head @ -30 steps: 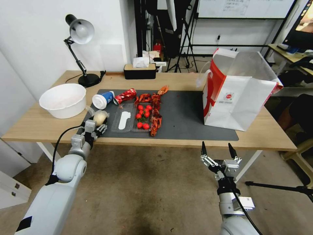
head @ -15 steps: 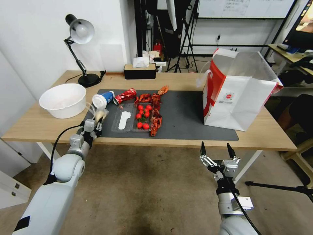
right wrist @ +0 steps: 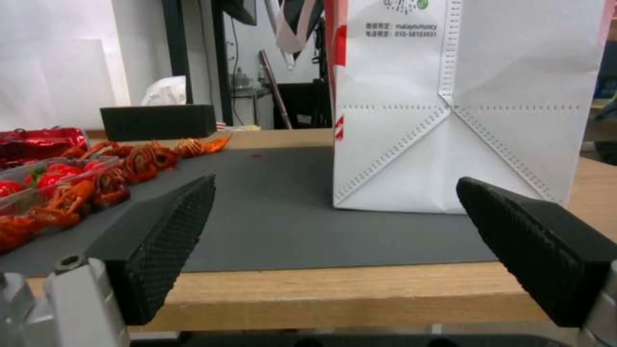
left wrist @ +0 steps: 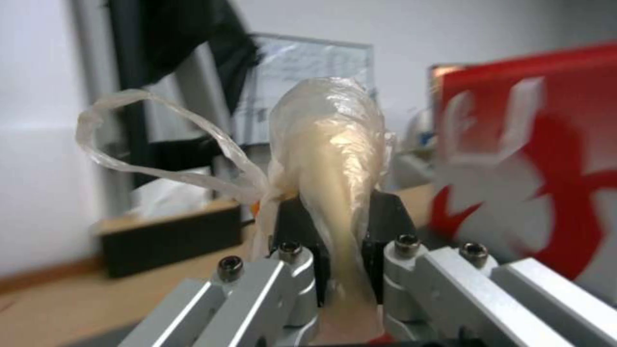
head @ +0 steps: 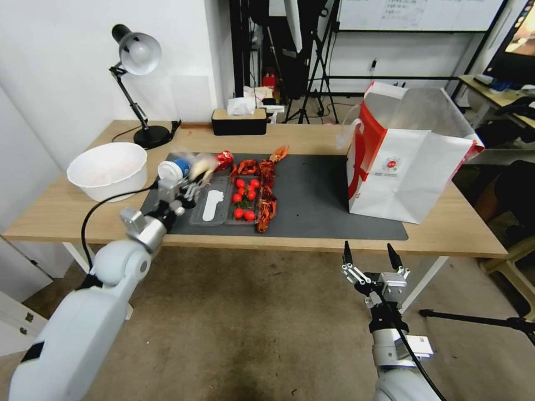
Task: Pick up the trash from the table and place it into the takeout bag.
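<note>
The left hand (head: 192, 186), clamped on the dough bag (left wrist: 334, 159) above the counter (head: 446, 225), should carry it high toward three o'clock, clearing the takeout bag (head: 409, 167) rim; the right hand (head: 369, 257) idles agape.

The takeout bag (right wrist: 462, 111) carries two small printed lines near the top of its white face, just beside the red side: some characters too small to read followed by "malayouhuoy", and below it the number "010-58103931"; the last letters and digits are not certain. Above these lines sits a small logo, cut by the edge and not readable. In the head view the red logo on the bag cannot be read.
</note>
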Robot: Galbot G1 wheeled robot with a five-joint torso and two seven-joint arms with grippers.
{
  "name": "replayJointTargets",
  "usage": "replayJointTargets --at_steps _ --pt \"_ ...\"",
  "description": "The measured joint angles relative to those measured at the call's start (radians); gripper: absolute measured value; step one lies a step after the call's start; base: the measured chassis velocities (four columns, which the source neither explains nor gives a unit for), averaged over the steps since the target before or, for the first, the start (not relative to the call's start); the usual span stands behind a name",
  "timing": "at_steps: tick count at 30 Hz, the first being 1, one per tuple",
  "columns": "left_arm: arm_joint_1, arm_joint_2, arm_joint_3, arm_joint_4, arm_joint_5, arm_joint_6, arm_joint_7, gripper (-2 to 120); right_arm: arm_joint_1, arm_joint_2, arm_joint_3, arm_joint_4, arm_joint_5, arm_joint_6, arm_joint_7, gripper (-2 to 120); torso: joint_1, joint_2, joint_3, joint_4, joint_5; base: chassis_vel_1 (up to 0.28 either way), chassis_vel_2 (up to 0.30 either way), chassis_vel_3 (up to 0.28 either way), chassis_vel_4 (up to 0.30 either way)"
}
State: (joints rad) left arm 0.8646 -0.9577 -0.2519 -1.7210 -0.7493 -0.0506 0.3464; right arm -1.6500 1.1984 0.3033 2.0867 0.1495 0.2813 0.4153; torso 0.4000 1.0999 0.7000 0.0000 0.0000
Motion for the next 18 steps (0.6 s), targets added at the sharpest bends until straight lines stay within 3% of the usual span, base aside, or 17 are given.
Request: replayJointTargets --at_steps 3,4,7,8,11,18 --pt "-0.133 0.029 0.127 0.028 -0.103 -0.012 0.019 7 0.001 0.003 0.002 0.000 -0.001 -0.004 0.000 95 0.000 0.000 0.000 0.0000 0.0002 0.000 0.000 0.000 0.000" --pt "-0.133 0.029 0.127 0.028 -0.103 -0.012 0.019 7 0.001 0.003 0.002 0.000 -0.001 -0.004 0.000 95 0.000 0.000 0.000 0.0000 0.0002 0.000 0.000 0.000 0.000" --pt "-0.289 0.025 0.284 0.071 -0.186 -0.015 0.023 7 0.010 0.004 0.002 0.003 -0.008 -0.013 0.001 95 0.000 0.000 0.000 0.0000 0.0005 0.000 0.000 0.000 0.000" --pt "-0.289 0.025 0.284 0.071 -0.186 -0.015 0.023 7 0.010 0.004 0.002 0.003 -0.008 -0.013 0.001 95 0.000 0.000 0.000 0.0000 0.0005 0.000 0.000 0.000 0.000" --pt "-0.431 -0.013 0.409 0.125 -0.223 -0.015 0.023 7 0.022 0.005 0.002 0.005 -0.011 -0.023 0.003 93 0.000 0.000 0.000 -0.0004 0.0001 0.000 0.000 0.000 0.000" --pt "-0.605 -0.115 0.556 0.220 -0.263 -0.015 0.021 7 0.038 0.006 0.003 0.003 -0.013 -0.032 0.005 93 0.000 0.000 0.000 0.0000 0.0004 0.000 0.000 0.000 0.000"
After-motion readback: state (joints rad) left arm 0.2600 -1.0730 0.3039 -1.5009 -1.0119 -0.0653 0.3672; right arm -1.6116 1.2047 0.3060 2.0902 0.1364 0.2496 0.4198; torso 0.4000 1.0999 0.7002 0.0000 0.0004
